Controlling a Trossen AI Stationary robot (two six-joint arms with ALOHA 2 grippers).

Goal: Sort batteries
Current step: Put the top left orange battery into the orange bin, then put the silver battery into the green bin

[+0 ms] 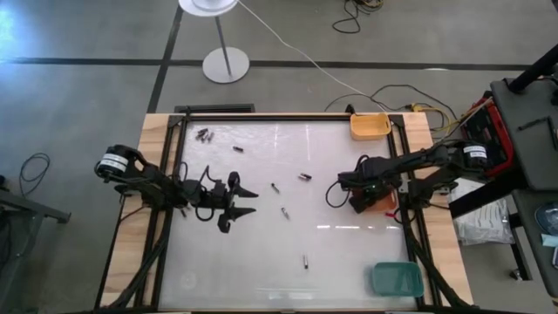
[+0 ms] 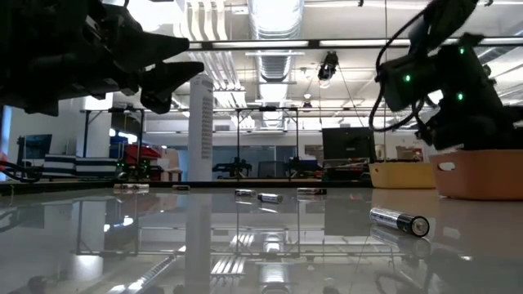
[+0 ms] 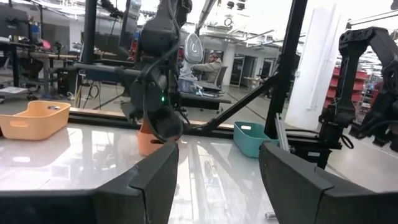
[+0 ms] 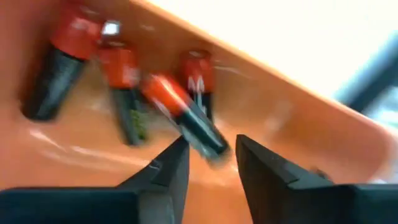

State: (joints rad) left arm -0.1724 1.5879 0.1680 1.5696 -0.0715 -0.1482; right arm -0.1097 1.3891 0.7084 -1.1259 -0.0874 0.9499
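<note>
Several batteries, dark with red ends, lie in the orange tray [image 4: 292, 124] at the table's right edge. One of them [image 4: 186, 121] shows blurred just beyond my right gripper [image 4: 211, 165], which is open and points down into the tray [image 1: 384, 205]. More batteries lie flat and scattered on the table: a cluster [image 1: 203, 134] near the far left, singles [image 1: 304, 177], [image 1: 284, 212] mid-table, one [image 1: 306, 261] nearer; the closest in the low view [image 2: 399, 220]. My left gripper [image 1: 253, 200] hangs open above the left half of the table, fingers pointing right [image 3: 217, 180].
A yellow-orange tray [image 1: 370, 125] sits at the far right corner and a teal tray [image 1: 397, 277] at the near right corner. A black frame [image 1: 179, 174] borders the glossy white table. A lamp stand [image 1: 226, 63] is on the floor beyond the far edge.
</note>
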